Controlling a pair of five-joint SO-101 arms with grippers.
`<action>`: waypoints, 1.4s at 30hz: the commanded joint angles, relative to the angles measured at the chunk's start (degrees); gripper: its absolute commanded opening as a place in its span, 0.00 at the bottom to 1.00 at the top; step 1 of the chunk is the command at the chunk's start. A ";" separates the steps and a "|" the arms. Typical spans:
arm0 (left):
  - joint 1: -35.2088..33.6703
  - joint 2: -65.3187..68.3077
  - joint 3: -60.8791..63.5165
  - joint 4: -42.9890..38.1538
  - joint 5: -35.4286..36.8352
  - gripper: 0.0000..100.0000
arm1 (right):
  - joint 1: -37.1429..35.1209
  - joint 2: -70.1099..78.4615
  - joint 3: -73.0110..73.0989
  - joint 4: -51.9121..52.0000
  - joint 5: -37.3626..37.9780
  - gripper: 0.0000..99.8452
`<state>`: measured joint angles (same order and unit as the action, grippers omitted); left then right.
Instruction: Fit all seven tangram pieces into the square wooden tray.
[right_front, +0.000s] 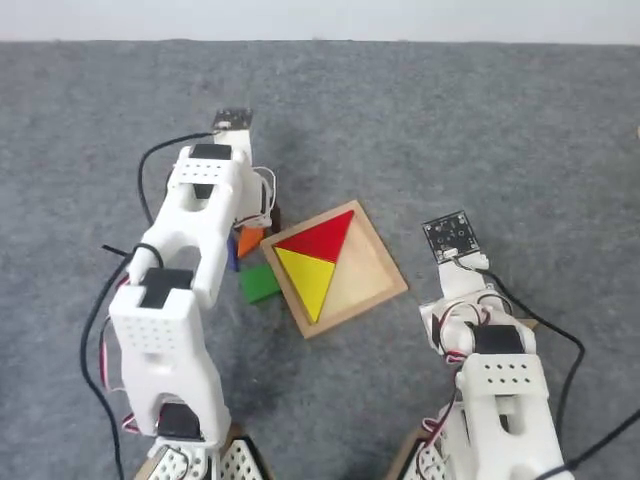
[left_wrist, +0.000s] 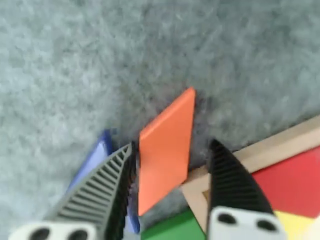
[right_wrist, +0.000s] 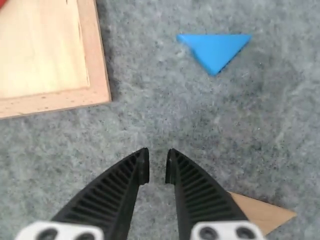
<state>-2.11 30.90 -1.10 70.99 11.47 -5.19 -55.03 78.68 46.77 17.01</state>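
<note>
The square wooden tray (right_front: 375, 285) holds a red triangle (right_front: 322, 238) and a yellow triangle (right_front: 308, 278); its other half is bare wood. Just off its left corner, an orange parallelogram (left_wrist: 165, 150) lies on the carpet between the fingers of my open left gripper (left_wrist: 172, 146), with a gap on the tray side. A dark blue piece (left_wrist: 102, 150) lies beside one finger, and a green piece (left_wrist: 170, 227) sits by the tray corner (left_wrist: 260, 155). My right gripper (right_wrist: 156, 167) hangs shut and empty over the carpet near the tray's corner (right_wrist: 95, 65). A light blue triangle (right_wrist: 215, 49) lies ahead of it.
A tan triangle (right_wrist: 260, 212) pokes out beside the right gripper's finger. In the high view the orange (right_front: 250, 240) and green (right_front: 260, 283) pieces sit beside the left arm. Grey carpet stretches beyond the tray.
</note>
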 joint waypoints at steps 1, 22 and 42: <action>-0.79 1.23 -3.21 0.62 0.62 0.16 | 0.40 -1.36 -0.35 -1.19 -0.79 0.09; 1.41 2.55 -21.76 12.92 -0.97 0.02 | 0.31 -1.27 -0.26 -1.19 -0.88 0.09; -0.88 16.18 -29.49 11.08 0.09 0.21 | 0.31 -1.27 -0.26 -1.19 -0.88 0.09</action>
<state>-2.64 46.11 -28.35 80.75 11.30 -5.19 -55.12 78.77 46.77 17.01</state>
